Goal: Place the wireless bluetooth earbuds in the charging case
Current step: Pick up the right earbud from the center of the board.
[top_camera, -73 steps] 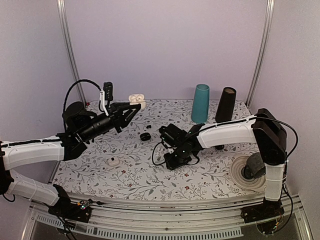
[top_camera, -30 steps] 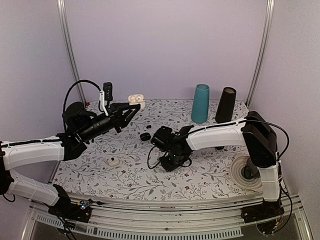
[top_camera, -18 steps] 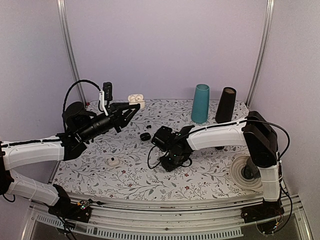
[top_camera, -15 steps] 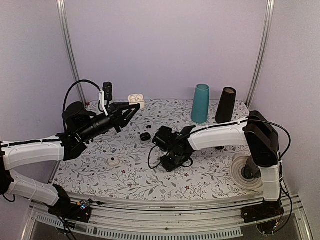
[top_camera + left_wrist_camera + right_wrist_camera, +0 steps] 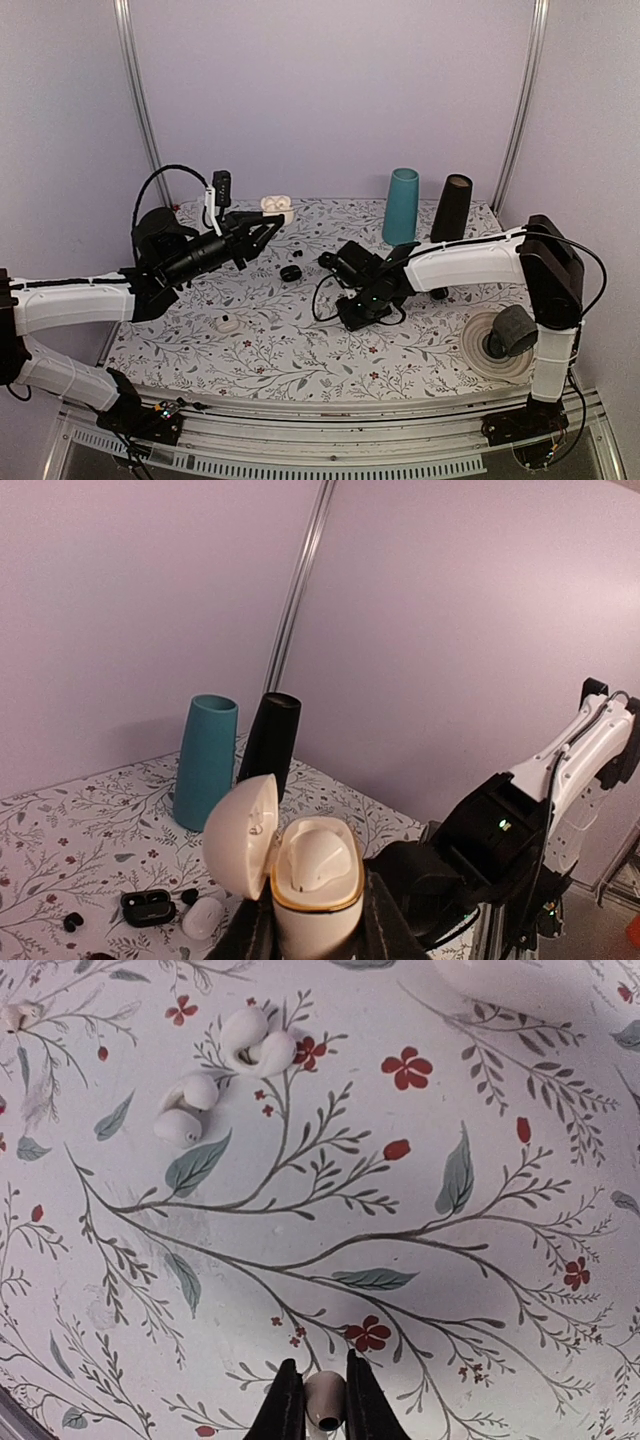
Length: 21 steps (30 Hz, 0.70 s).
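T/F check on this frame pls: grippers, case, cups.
1. The left gripper holds the case with its lid open. True.
2. The case rests on the table. False: it is held up off the table, at the back left.
3. The right gripper pinches a small white earbud at its fingertips. True.
4. The teal cup lies on its side. False: it stands upright beside the black cup.
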Each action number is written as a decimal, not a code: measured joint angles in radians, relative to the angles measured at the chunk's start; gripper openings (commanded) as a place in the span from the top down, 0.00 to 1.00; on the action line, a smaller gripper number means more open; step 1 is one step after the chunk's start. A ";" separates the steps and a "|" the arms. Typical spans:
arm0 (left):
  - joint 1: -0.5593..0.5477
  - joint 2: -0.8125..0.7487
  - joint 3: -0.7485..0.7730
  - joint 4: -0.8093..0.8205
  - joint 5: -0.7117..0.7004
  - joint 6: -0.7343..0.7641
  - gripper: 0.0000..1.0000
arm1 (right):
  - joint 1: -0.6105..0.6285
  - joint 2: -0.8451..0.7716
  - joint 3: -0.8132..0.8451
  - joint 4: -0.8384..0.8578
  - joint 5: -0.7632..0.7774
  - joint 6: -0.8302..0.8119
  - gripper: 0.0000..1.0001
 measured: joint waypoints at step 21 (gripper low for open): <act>-0.056 0.252 -0.052 0.222 0.117 -0.022 1.00 | -0.036 -0.382 -0.039 0.150 0.134 0.078 0.88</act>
